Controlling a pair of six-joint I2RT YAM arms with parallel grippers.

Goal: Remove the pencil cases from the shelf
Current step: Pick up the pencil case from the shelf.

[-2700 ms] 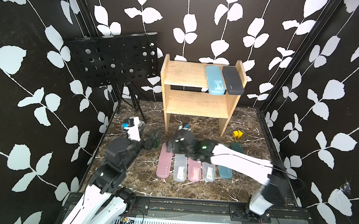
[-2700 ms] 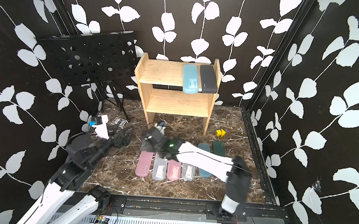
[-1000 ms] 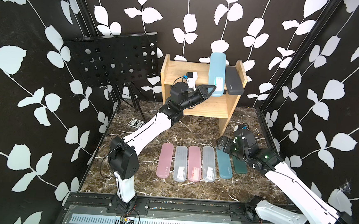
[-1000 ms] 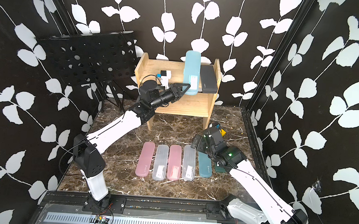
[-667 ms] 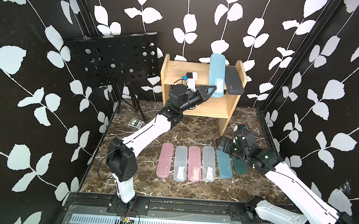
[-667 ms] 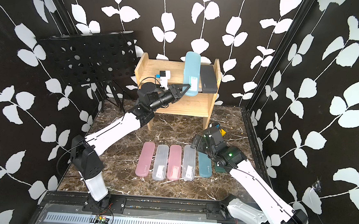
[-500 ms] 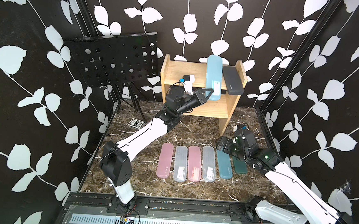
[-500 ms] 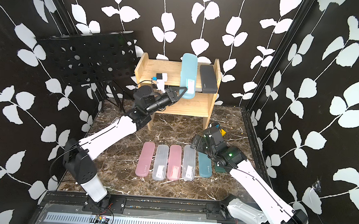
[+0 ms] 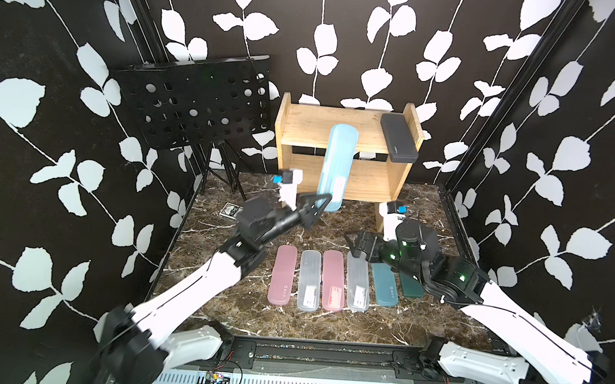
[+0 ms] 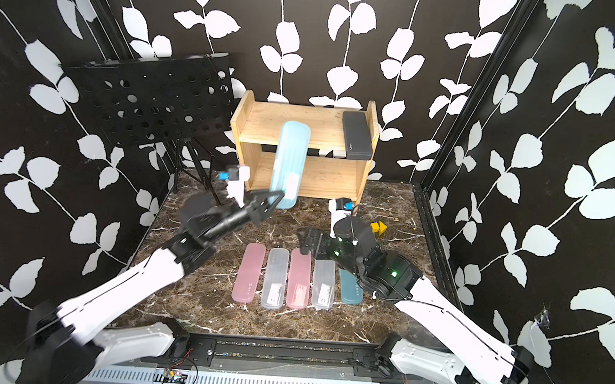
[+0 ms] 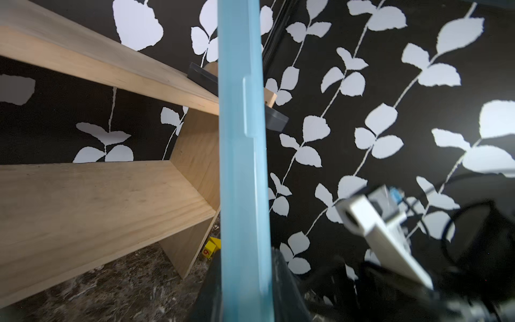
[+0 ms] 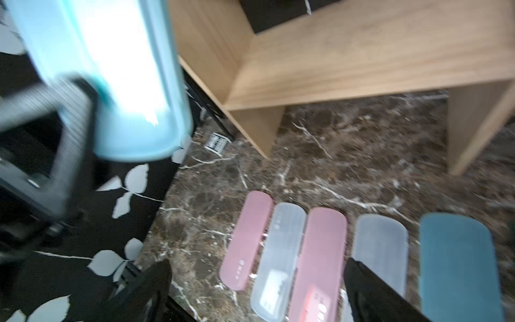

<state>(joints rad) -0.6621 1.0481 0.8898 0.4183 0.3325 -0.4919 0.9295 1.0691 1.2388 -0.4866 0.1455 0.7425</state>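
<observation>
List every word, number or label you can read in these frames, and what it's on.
"9", red, on the yellow block, left wrist view; could be a 6 turned round.
White print on the dark grey case: too small to read.
Sticker on the light blue case: blurred.
Logos and stickers on the row of cases on the table: too small.
Print on the small card box: unreadable.

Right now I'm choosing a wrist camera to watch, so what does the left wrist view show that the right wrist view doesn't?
Left wrist only: the dark grey case on the top tier of the shelf and a yellow block by its leg. Right wrist only: the row of cases on the floor, the card box, the open right gripper. Both: the light blue case held by the left gripper, and the shelf.
</observation>
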